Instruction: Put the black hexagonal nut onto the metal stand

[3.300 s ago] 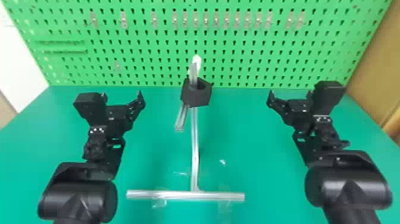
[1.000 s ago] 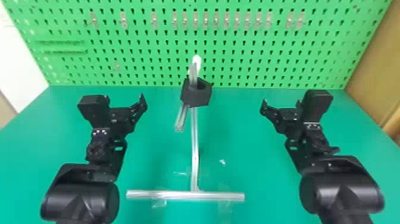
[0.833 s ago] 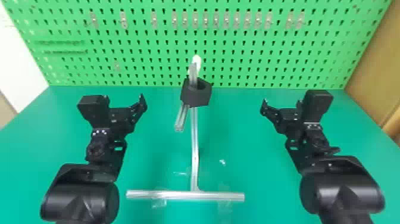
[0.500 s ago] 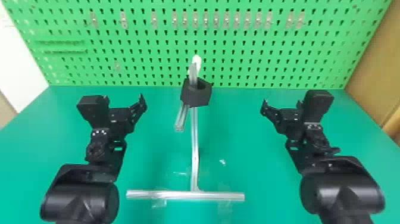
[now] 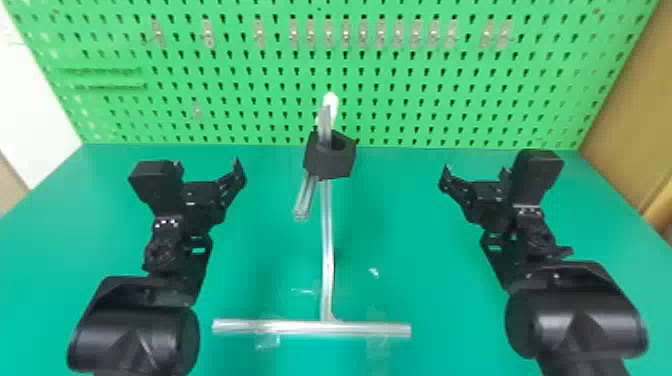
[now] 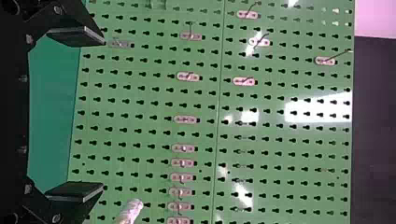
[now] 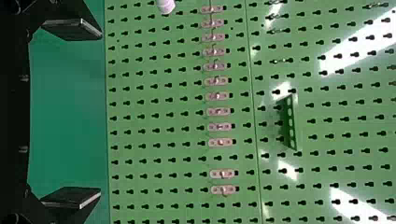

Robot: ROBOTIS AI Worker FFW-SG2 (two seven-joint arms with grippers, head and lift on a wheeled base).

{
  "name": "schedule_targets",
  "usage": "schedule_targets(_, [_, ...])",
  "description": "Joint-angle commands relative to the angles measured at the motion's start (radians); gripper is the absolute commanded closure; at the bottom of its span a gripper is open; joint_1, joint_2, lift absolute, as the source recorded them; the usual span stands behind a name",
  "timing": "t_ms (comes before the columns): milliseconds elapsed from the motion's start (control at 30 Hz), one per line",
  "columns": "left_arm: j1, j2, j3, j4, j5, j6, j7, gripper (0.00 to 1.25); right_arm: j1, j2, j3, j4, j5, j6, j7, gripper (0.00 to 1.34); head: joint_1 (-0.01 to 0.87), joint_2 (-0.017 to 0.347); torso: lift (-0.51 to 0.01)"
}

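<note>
We have our left gripper (image 5: 207, 165) and right gripper (image 5: 475, 171) open on either side of the metal stand (image 5: 327, 250); its bar seemingly passes through the black hexagonal nut (image 5: 329, 163).

My metal stand (image 5: 327, 250) is standing upright at the middle of the table (image 5: 435, 250), with its crossbar (image 5: 310, 327) lying in front, running left to right. High on the stand, my nut (image 5: 330, 162) is sitting with a rod (image 5: 324, 122) passing into its opening. A short bar (image 5: 304, 200) is jutting forward and left from beneath the nut. My left gripper (image 5: 207, 167) is hanging left of the nut, my right gripper (image 5: 475, 175) right of it, both apart from it. Behind everything, my pegboard (image 5: 450, 102) is carrying hooks (image 5: 328, 34) in a row.
</note>
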Motion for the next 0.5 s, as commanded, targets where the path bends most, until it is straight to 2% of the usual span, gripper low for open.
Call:
schedule_targets(0, [0.0, 0.0, 0.0, 0.0, 0.002, 0.0, 0.0, 0.18, 0.0, 0.0, 0.001, 0.0, 0.0, 0.0, 0.0, 0.12, 0.693, 0.081, -0.001])
schedule_targets(467, [0.005, 0.0, 0.003, 0.0, 0.002, -0.002, 0.0, 0.18, 0.0, 0.002, -0.007, -0.002, 0.003, 0.0, 0.0, 0.12, 0.693, 0.081, -0.001])
